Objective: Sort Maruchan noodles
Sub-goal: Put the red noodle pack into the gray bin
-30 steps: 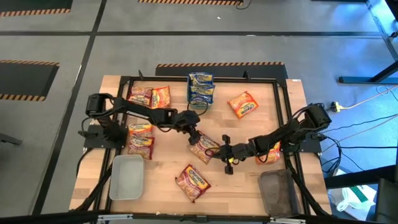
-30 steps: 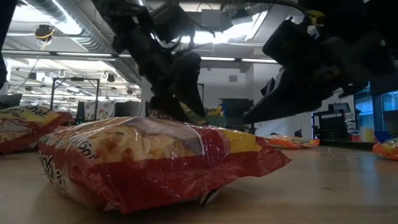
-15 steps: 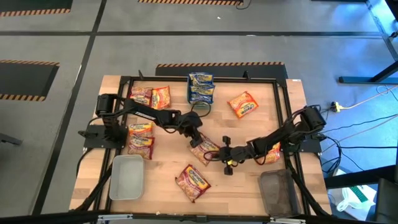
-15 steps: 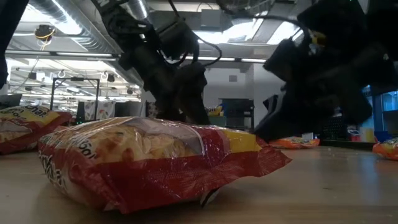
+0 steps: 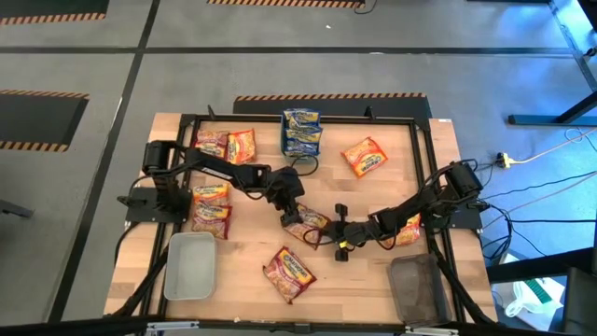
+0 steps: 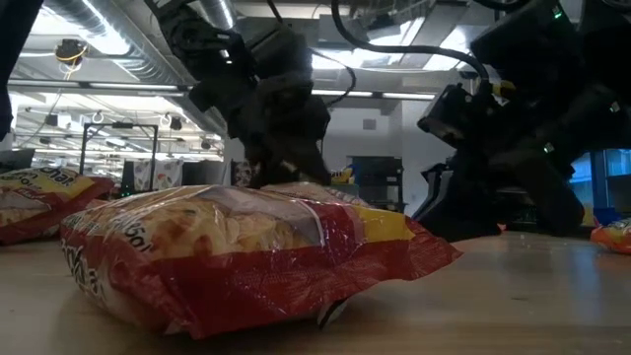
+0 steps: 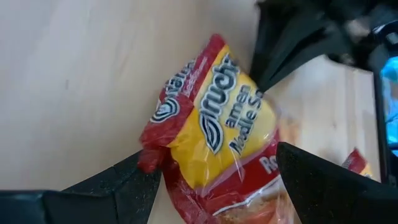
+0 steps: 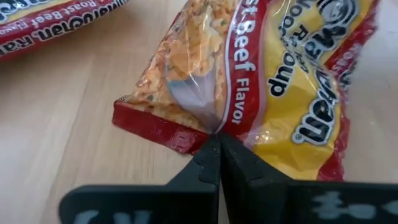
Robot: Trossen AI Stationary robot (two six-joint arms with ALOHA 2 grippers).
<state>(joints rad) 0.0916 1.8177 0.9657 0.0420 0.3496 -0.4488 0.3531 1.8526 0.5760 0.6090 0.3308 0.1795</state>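
Red-and-yellow packet [image 5: 311, 223] flat at mid-table, straddled by spread left gripper [image 5: 291, 211] reaching in low; clenched right gripper [image 5: 338, 232] nosing its edge, holding nothing. More than ten packets in all; two trays [image 5: 189, 265] near the front.

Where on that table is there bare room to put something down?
Bare wood lies between the blue packets and the orange packet, and between the grey tray and the front red packet. The middle is crowded: both arms meet at one red packet.

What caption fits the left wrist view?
Open left gripper straddles a red-and-yellow ramen packet; shut right gripper touches it.
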